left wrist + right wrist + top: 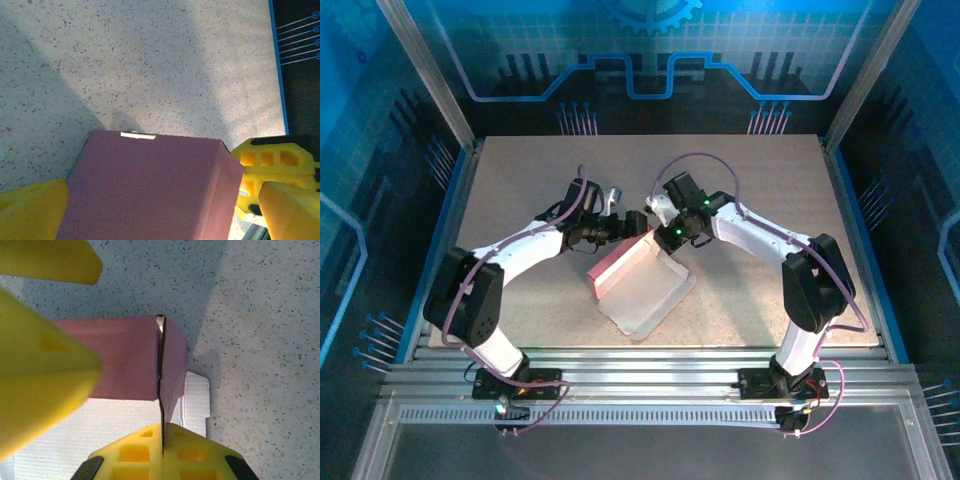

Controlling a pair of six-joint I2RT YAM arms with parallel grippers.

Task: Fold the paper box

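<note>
The paper box [645, 285] lies mid-table, its whitish inner side up and one pink wall [618, 262] raised along its far left. In the right wrist view my right gripper [162, 426] is shut on the thin edge of a pink flap [172, 362], which stands beside the pink wall [117, 357] above the white floor [100, 427]. My left gripper [165, 200] is open. Its yellow fingers [30, 207] straddle the pink wall [155, 185] from outside. The right gripper [272, 165] sits at that wall's right corner. Both grippers, left [628, 228] and right [667, 236], meet at the box's far end.
The speckled tabletop [740, 180] stretches round the box to a blue-edged border [277, 65]. A metal rail [640, 365] runs along the near edge by the arm bases. A white tab [138, 134] pokes up at the far edge of the pink wall.
</note>
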